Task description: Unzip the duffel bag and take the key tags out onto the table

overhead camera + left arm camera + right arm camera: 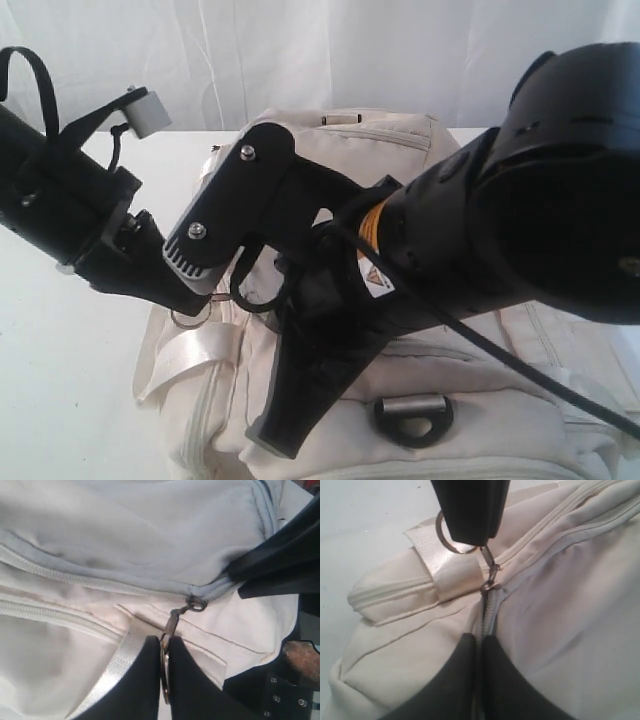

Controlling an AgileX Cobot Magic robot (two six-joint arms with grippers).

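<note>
The cream duffel bag (470, 400) lies on the white table (60, 380), its main zipper (100, 582) closed along the part that shows. My left gripper (164, 642) is shut on the metal ring (451, 542) of the zipper pull, just beside the slider (490, 577). A short way along the same seam, my right gripper (481, 640) is shut on the zipper tape (487, 615). In the exterior view the left gripper (185, 300) sits at the bag's left end and the right gripper (275, 435) reaches across to it. The key tags are hidden.
A pale webbing strap (452, 572) crosses the bag's end under the ring. A dark D-ring (412, 415) lies on the bag's near side. A second zipper (55, 617) runs below the main one. A white curtain (330, 50) hangs behind. The two arms are close together.
</note>
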